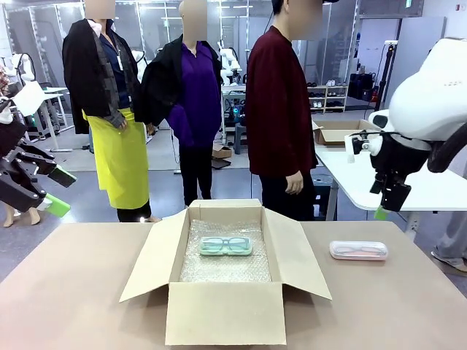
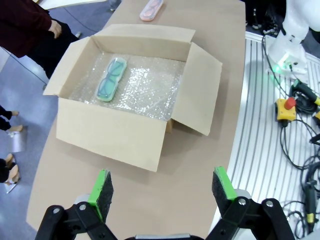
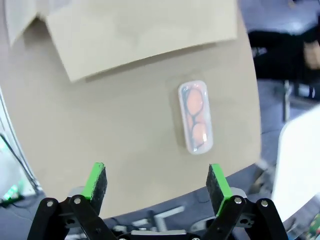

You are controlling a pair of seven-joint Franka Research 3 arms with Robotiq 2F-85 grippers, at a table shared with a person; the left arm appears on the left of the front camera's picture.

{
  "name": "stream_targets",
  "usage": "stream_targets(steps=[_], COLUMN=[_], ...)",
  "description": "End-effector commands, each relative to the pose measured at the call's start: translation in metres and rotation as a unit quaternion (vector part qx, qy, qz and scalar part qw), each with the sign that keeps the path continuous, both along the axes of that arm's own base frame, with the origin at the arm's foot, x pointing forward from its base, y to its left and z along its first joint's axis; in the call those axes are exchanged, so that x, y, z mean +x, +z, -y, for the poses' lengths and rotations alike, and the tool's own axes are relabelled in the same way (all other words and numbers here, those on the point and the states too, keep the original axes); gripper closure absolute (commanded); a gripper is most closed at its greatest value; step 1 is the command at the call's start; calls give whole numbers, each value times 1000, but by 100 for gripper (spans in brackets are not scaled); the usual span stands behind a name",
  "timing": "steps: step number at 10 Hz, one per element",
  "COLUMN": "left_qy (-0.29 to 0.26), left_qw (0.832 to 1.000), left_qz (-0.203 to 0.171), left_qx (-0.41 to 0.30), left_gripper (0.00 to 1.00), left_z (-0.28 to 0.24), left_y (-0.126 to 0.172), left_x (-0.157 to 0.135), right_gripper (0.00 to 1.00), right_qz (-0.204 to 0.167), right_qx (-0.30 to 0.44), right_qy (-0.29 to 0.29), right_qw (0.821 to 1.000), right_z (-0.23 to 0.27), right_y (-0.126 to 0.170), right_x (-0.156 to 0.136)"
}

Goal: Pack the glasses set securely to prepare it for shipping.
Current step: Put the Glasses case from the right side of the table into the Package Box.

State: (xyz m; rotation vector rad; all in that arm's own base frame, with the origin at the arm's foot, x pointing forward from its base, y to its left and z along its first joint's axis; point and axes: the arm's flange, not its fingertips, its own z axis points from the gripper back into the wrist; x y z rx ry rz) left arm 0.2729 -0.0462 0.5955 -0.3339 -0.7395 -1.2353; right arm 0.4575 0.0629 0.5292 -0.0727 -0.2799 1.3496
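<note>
Pink case (image 3: pixel 196 117): laid on counter (image 3: pixel 100 120), just beyond spread, empty right hand (image 3: pixel 156 173) | mint case (image 2: pixel 110 79): laid in box (image 2: pixel 110 140), well apart from spread, empty left hand (image 2: pixel 161 176)

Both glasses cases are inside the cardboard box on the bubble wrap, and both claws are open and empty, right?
Only the mint green case lies in the cardboard box on the bubble wrap; the pink case lies on the table outside it, as the front view shows. The left claw and right claw are open and empty.
</note>
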Motion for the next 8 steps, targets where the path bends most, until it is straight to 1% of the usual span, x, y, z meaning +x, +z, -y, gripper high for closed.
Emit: stream_targets(steps=[1, 3, 5, 6, 7, 8], left_qy=[-12, -12, -12, -12, -12, -12], left_qw=[1000, 1000, 1000, 1000, 1000, 1000], left_qz=[1, 1, 1, 1, 1, 1], left_qx=[-1, -1, -1, -1, -1, -1], left_gripper=[0, 0, 0, 0, 0, 0], left_z=[-2, -2, -2, -2, -2, -2], left_y=[1, 1, 1, 1, 1, 1], left_x=[0, 0, 0, 0, 0, 0], right_gripper=[0, 0, 0, 0, 0, 0], right_qz=[-13, -45, -62, -37, -46, -49], right_qx=[0, -15, -6, -36, -30, -31], right_qy=[39, 32, 35, 31, 40, 34], right_qw=[999, 998, 997, 998, 998, 998], right_z=[6, 6, 11, 13, 20, 25], right_y=[-7, -31, -54, -76, -99, -113], right_x=[37, 60, 76, 87, 98, 107])
